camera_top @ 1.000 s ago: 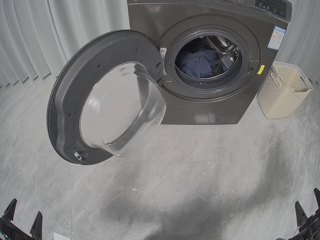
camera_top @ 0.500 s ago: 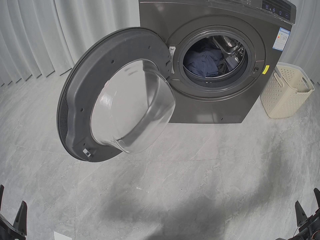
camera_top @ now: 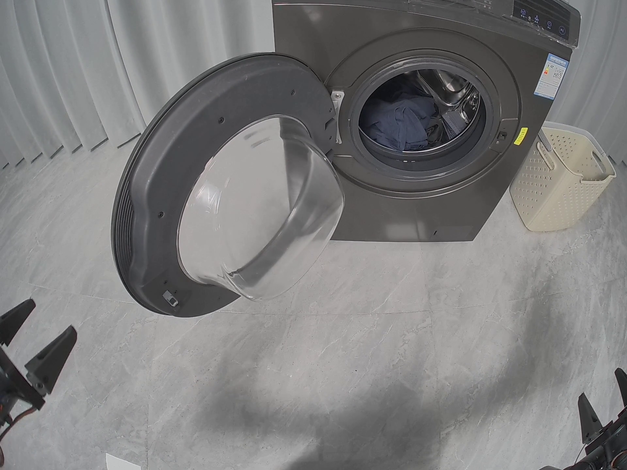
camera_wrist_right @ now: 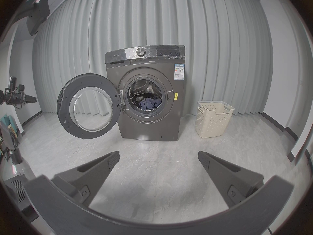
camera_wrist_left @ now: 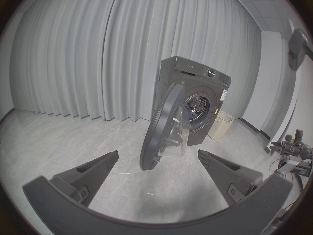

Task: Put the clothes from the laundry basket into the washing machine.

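Note:
A dark grey washing machine [camera_top: 418, 27] stands ahead with its round door [camera_top: 222, 190] swung wide to the left. Blue clothes [camera_top: 400, 122] lie inside the drum. A cream laundry basket [camera_top: 562, 177] sits on the floor to the machine's right; nothing shows above its rim. My left gripper [camera_top: 39, 334] hangs open at the lower left, well short of the door, with nothing between its fingers. My right gripper [camera_top: 607, 399] is open at the lower right corner, also holding nothing. The right wrist view shows the machine [camera_wrist_right: 146, 92], the clothes [camera_wrist_right: 149, 103] and the basket [camera_wrist_right: 213, 118] from farther back.
Grey tiled floor [camera_top: 366, 360] stretches between me and the machine. Pale curtains [camera_top: 98, 53] hang behind. The open door juts out over the floor on the left side. A small white scrap [camera_top: 121, 461] lies on the floor near the bottom edge.
The camera shifted at first, sliding the whole scene right. In the last half second my left gripper rose and tilted at the lower left. The right gripper stayed put.

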Controlling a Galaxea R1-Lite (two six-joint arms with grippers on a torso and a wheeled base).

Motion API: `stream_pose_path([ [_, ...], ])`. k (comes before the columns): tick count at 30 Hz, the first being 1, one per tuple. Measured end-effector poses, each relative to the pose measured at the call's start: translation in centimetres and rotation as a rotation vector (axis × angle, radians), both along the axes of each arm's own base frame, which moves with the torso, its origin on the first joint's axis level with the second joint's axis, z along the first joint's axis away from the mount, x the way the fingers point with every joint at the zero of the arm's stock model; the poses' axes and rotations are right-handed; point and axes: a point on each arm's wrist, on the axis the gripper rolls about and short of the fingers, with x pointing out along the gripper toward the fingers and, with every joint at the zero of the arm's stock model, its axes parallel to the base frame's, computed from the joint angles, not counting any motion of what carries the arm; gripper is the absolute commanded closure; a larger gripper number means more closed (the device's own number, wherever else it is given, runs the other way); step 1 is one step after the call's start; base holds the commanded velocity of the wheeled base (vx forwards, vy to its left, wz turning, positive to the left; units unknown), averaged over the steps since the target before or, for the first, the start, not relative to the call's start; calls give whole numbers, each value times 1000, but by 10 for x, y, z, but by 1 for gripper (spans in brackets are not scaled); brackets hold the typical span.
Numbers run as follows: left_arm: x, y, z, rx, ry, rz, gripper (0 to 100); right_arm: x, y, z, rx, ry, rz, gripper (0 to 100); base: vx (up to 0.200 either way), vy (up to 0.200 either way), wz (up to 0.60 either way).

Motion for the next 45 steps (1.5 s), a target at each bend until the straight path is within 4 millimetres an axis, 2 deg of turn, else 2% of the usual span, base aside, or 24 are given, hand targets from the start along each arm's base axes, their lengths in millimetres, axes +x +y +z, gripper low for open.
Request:
stream_pose_path([
  [9,63,-3,24,-13,31,-73,0,0,0,0,0,0,0,0,0,0,0],
  [18,122,-13,27,-9,45,-131,0,0,0,0,1,1,-1,0,0,0,0],
  [23,142,-23,24,-13,27,-180,0,0,0,0,3,1,-1,0,0,0,0],
  [28,145,-45,17,-52,57,-288,0,0,0,0,3,1,-1,0,0,0,0],
  [34,127,-70,15,-117,86,-443,0,0,0,0,3,1,-1,0,0,0,0],
  [39,116,-70,16,-128,72,-450,0,0,0,0,3,1,-2,0,0,0,0],
  [45,121,-53,23,-131,29,-363,0,0,0,0,3,2,-1,0,0,0,0],
])
